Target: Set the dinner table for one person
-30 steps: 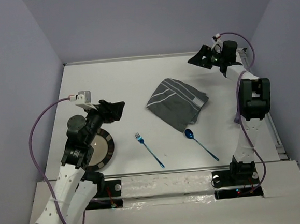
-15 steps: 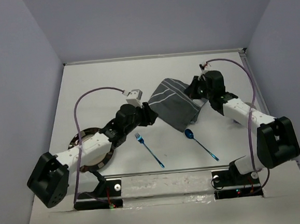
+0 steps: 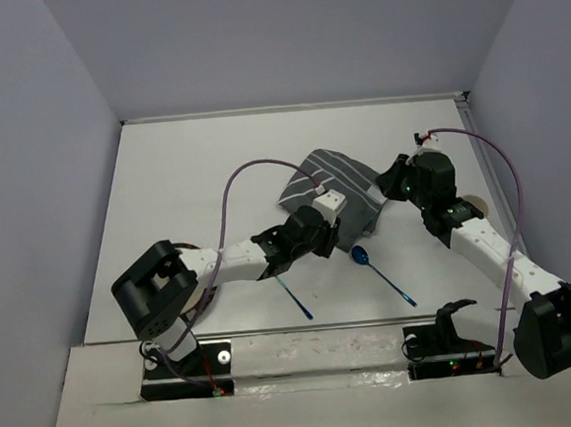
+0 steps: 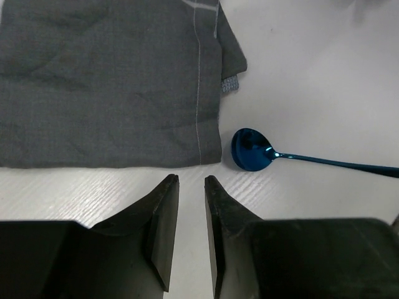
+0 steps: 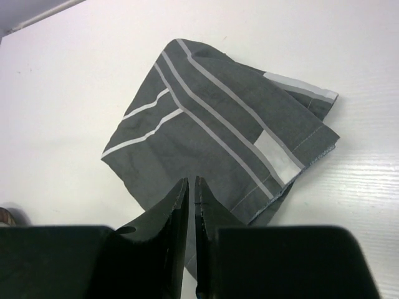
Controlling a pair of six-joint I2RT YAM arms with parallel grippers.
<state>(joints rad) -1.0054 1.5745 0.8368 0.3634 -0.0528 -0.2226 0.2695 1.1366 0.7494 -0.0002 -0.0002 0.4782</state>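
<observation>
On the white dinner table (image 3: pixel 193 171) a dark grey striped placemat (image 3: pixel 337 175) lies crumpled at the centre back. My left gripper (image 3: pixel 338 231) hovers just short of its near edge (image 4: pixel 112 81). The left gripper (image 4: pixel 191 179) has its jaws a narrow gap apart, with only bare table between them. A blue spoon (image 3: pixel 361 256) lies right of it, its bowl (image 4: pixel 251 150) close to the cloth's corner. My right gripper (image 3: pixel 387 178) hangs over the placemat's right side (image 5: pixel 212 131). The right gripper (image 5: pixel 191 180) has its jaws almost touching, with nothing seen between them.
A blue fork (image 3: pixel 294 300) lies near the front, its head hidden under the left arm. The left arm stretches low across the table from the front left. Grey walls close in the table on three sides.
The left arm swung in from the left to the placemat, and the right gripper came forward from the back. The left arm now reaches across the fork. Both grippers narrowed from wide open.
</observation>
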